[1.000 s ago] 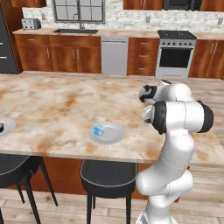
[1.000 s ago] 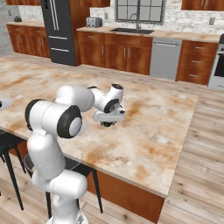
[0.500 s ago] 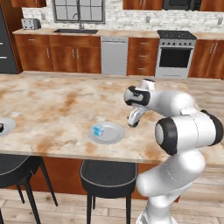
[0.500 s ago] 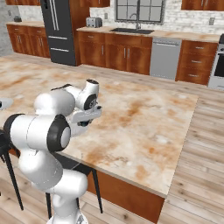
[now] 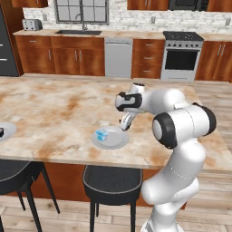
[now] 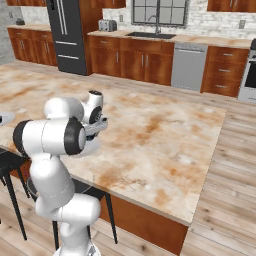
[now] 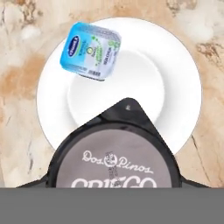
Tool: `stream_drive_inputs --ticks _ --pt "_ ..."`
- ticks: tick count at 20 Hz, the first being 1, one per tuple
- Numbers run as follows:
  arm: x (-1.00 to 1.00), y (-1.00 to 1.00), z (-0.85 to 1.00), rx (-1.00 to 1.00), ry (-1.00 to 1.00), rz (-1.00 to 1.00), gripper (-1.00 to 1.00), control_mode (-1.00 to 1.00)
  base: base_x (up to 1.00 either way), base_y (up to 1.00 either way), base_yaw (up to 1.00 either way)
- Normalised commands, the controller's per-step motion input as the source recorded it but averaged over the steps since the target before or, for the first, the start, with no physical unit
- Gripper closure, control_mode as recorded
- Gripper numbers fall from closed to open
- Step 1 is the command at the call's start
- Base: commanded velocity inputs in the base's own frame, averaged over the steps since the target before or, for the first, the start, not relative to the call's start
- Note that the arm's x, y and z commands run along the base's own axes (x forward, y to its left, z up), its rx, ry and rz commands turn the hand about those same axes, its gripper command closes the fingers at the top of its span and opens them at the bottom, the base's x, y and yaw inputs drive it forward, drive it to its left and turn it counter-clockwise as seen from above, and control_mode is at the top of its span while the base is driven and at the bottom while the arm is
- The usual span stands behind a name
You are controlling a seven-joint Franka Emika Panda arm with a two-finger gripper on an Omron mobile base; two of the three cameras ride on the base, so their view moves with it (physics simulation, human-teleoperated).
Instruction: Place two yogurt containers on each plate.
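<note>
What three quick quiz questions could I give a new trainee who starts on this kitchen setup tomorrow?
1. True or false: the light blue yogurt cup already lies on the plate.
2. What does the gripper hold? A) a dark yogurt cup B) a spoon C) nothing
3. Fill in: in the left base view, the gripper hangs over the plate's ____ edge.

Key: 1 true; 2 A; 3 right.
</note>
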Motion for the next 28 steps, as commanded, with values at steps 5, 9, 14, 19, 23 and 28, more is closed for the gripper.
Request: stream_drive_inputs --ticks 5,9,14,19,23,28 --pt "0.2 0.03 -0.59 -0.06 0.0 0.0 1.0 -1.0 0.0 0.0 0.0" --pt "0.26 0.28 -0.52 -0.04 -0.02 0.02 1.0 -1.0 0.0 0.0 0.0" --pt "0.11 0.22 -0.1 0.0 -0.01 0.02 1.0 -1.0 0.0 0.0 0.0" --pt "0.0 -0.07 -0.01 0.0 0.0 0.0 1.0 -1.0 0.0 0.0 0.0" --pt "0.0 0.0 0.0 0.0 0.0 0.0 -1.0 -1.0 0.0 0.0 0.0" --pt "0.0 0.0 0.0 0.0 0.0 0.0 -1.0 -1.0 0.0 0.0 0.0"
